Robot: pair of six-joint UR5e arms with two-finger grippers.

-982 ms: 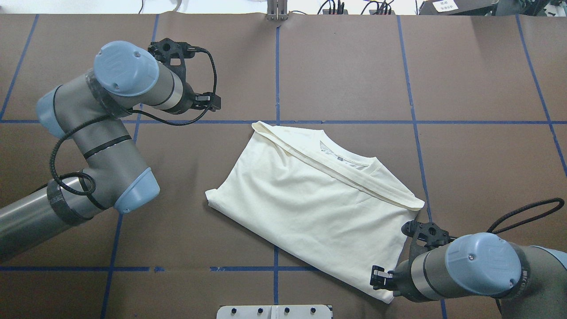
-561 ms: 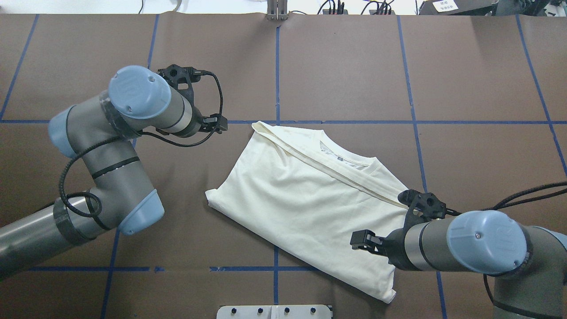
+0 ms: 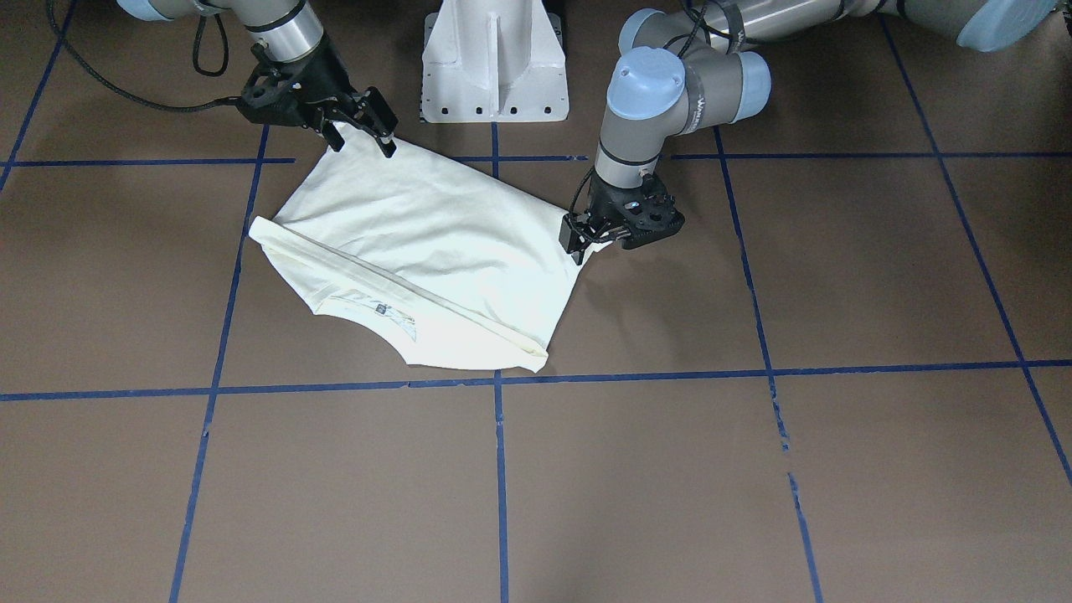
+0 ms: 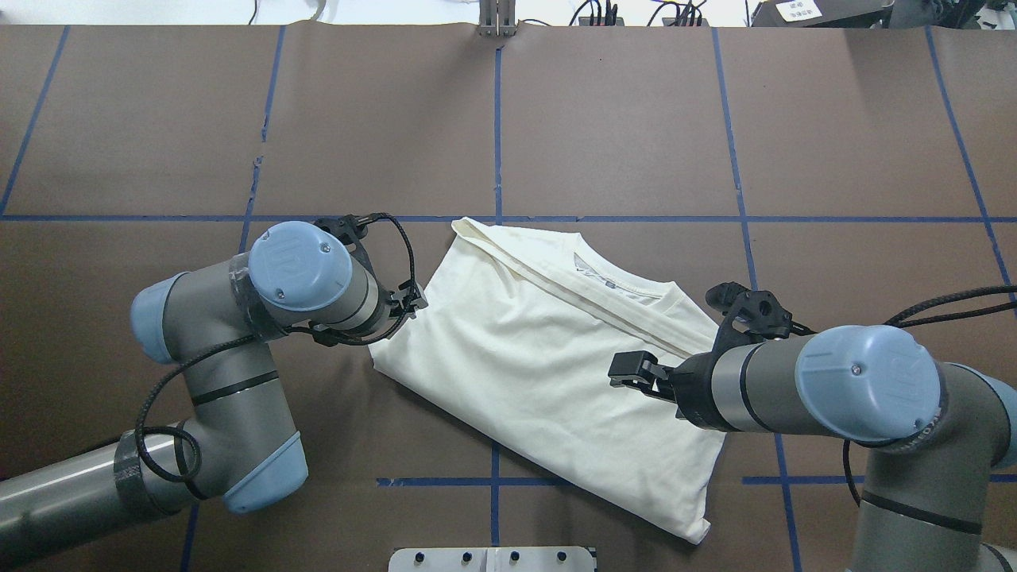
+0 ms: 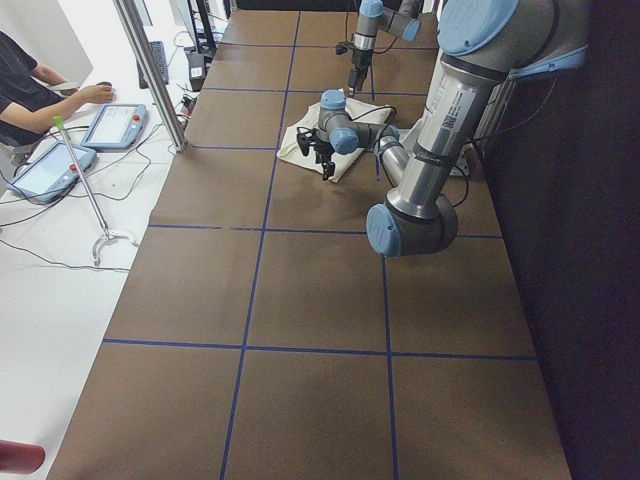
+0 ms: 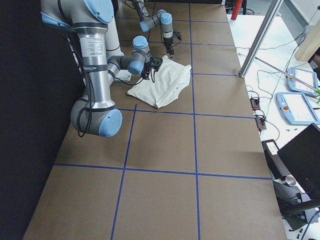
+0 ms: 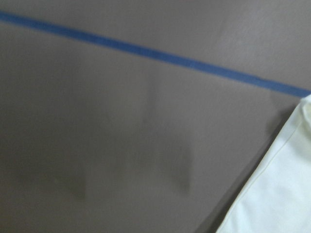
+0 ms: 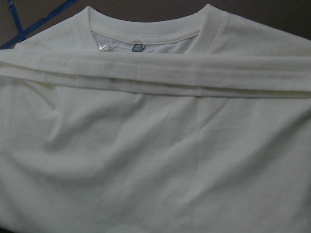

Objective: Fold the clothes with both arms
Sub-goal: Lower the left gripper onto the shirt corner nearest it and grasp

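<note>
Shirt (image 4: 540, 349) folded, flat on table (image 4: 620, 119) mid-span, plain side up, collar (image 8: 146, 30) toward far edge. R gripper (image 3: 362, 141) over shirt's near corner on robot's R side; I read fingers as spread wide. L gripper (image 3: 579, 241) low at shirt's L corner. I can't tell whether it is touching cloth or just beside it, but its jaws are wide open. L wrist cam shows only the shirt edge.

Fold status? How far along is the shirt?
Done: the shirt is folded once, plain side up, its hem lying across just below the collar; no sleeves stick out. In hand: the left gripper sits at one side corner, the right gripper hangs open over the opposite corner; no grip shows yet. Left: probably a crosswise fold or two to finish.
</note>
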